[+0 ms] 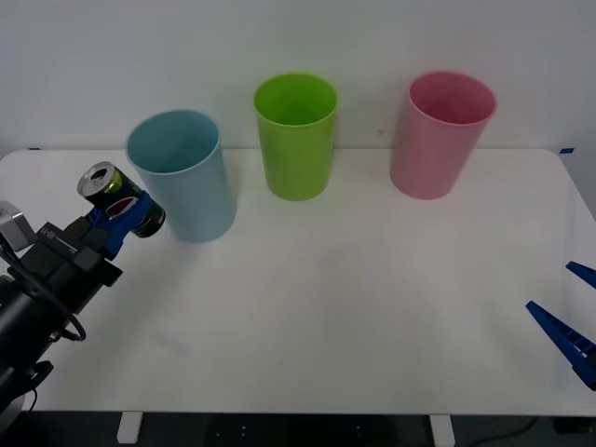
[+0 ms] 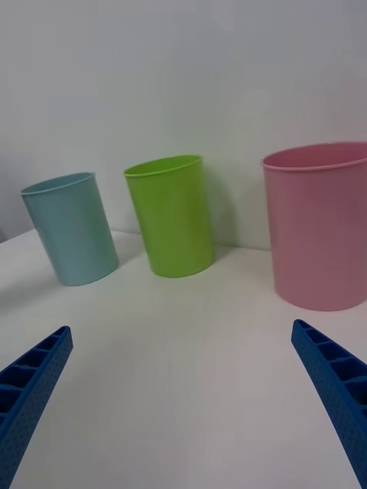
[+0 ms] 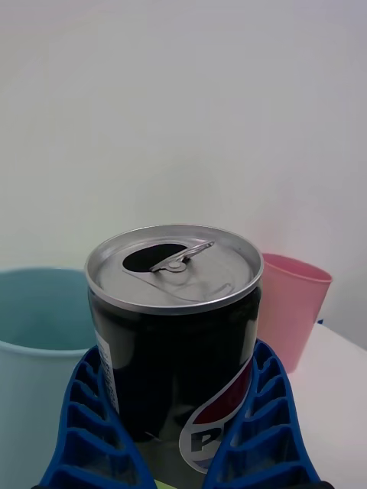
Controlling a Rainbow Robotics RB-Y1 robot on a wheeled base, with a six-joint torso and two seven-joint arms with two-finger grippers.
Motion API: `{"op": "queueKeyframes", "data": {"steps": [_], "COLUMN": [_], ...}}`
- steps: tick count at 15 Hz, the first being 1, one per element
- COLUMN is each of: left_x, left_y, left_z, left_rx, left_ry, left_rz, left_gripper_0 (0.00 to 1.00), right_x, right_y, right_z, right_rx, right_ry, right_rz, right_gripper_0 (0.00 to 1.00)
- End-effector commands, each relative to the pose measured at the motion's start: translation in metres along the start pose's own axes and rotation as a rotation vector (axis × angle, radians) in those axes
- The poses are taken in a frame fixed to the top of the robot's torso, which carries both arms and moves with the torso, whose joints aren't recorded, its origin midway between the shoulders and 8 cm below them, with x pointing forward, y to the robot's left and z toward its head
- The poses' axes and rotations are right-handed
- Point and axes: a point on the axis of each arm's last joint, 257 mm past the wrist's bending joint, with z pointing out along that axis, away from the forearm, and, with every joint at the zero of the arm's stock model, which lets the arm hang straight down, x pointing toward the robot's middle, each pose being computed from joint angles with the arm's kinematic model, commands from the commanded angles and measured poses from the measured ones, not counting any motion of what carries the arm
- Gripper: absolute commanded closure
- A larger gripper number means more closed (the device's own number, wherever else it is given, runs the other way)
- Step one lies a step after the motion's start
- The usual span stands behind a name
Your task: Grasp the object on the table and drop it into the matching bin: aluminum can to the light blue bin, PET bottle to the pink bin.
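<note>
While the left gripper (image 1: 119,216) hung above the near-left part of the large flat white rectangular tabletop (image 1: 326,307), its blue ribbed fingers (image 3: 264,412) were clamped on the small metal drinks can (image 1: 116,196), one finger pressed to each side of the dark body. Between the jaws the can sat lifted clear of the table, silver top tilted up and back toward the wrist, open pull-tab hole showing. In the left wrist view the can (image 3: 174,336) stood upright in the grip, red, white and blue mark facing the camera. Just beyond and beside the jaws stood the tall pale blue plastic cup-shaped bin (image 1: 182,175), its round rim level with the can or a little higher; the can was beside the rim, not over the opening. Farther out from the jaws came the lime green plastic bin (image 1: 296,135), then the tall pale pink plastic bin (image 1: 440,133), all three upright in a row along the far side of the table. Right gripper (image 1: 579,317) waited raised at the near-right edge, jaws spread wide, holding nothing, with bare table between its blue fingers (image 2: 30,378). From that wrist, the pink bin (image 2: 319,225) stood nearest, green (image 2: 172,215) next, blue (image 2: 70,228) farthest.
</note>
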Motion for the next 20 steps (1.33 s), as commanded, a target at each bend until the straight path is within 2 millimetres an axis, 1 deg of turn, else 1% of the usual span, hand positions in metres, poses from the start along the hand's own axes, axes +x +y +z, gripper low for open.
{"op": "queueKeyframes", "data": {"steps": [1, 5, 9, 12, 16, 19, 20], "left_x": [-0.021, -0.038, -0.058, -0.06, -0.062, -0.056, -0.051], "left_y": [0.002, 0.014, 0.033, 0.05, 0.065, 0.079, 0.081], "left_z": [0.007, 0.021, 0.033, 0.047, 0.064, 0.079, 0.084], "left_rx": [0.0, -0.023, -0.071, -0.101, -0.128, -0.14, -0.139], "left_ry": [-0.017, -0.034, -0.057, -0.055, -0.053, -0.031, -0.016], "left_rz": [-0.011, 0.036, 0.082, 0.111, 0.143, 0.178, 0.189], "left_gripper_0": [1.0, 1.0, 1.0, 1.0, 0.99, 0.99, 0.99], "right_x": [0.0, 0.0, 0.0, 0.0, 0.0, 0.0, 0.0], "right_y": [0.0, 0.0, 0.0, 0.0, 0.0, 0.0, 0.0], "right_z": [0.0, 0.0, 0.0, 0.0, 0.0, 0.0, 0.0], "right_rx": [0.0, 0.0, 0.0, 0.0, 0.0, 0.0, 0.0], "right_ry": [0.0, 0.0, 0.0, 0.0, 0.0, 0.0, 0.0], "right_rz": [0.0, 0.0, 0.0, 0.0, 0.0, 0.0, 0.0], "right_gripper_0": [0.0, 0.0, 0.0, 0.0, 0.0, 0.0, 0.0]}}
